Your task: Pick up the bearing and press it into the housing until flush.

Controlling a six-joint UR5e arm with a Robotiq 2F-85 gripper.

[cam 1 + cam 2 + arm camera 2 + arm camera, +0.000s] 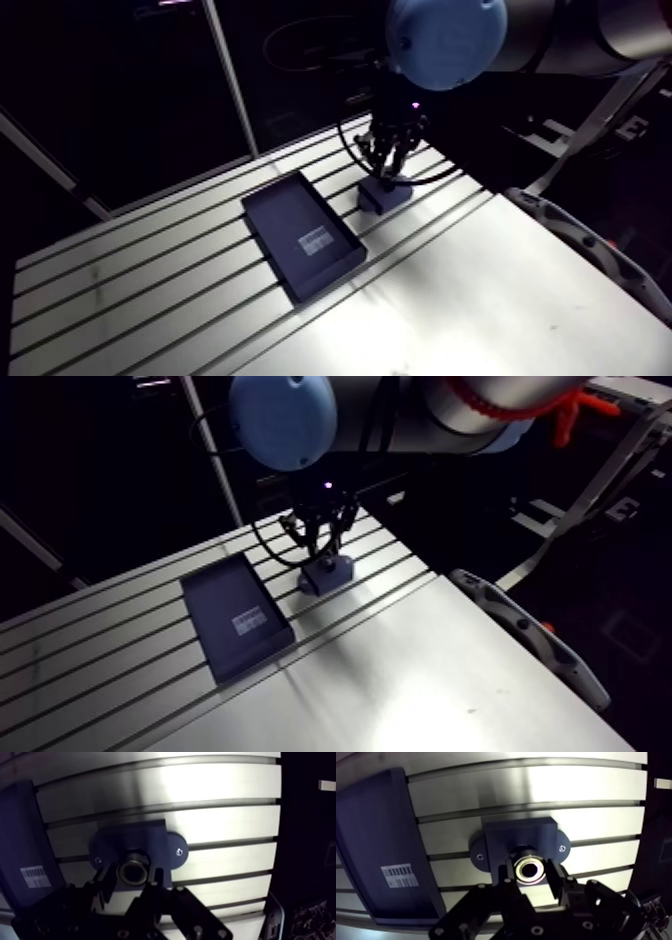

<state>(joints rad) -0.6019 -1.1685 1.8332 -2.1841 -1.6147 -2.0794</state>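
Steel-bright, the bearing [531, 867] is clamped between the fingers of the gripper [531, 874], right over the bore of the dark housing [518, 837]. The housing sits toward the far edge of the slotted bench [536, 787], just beside a dark tray [371, 827] with a barcode label [399, 875]. Pick-up looks done and alignment close; whether the bearing has entered the bore I cannot tell. Pressing it flush seems left, then release.

You've got a slotted bench [480, 290] carrying a flat dark tray [300, 235] with a label [314, 242], and the housing [385, 193] sits near it at 2 o'clock.
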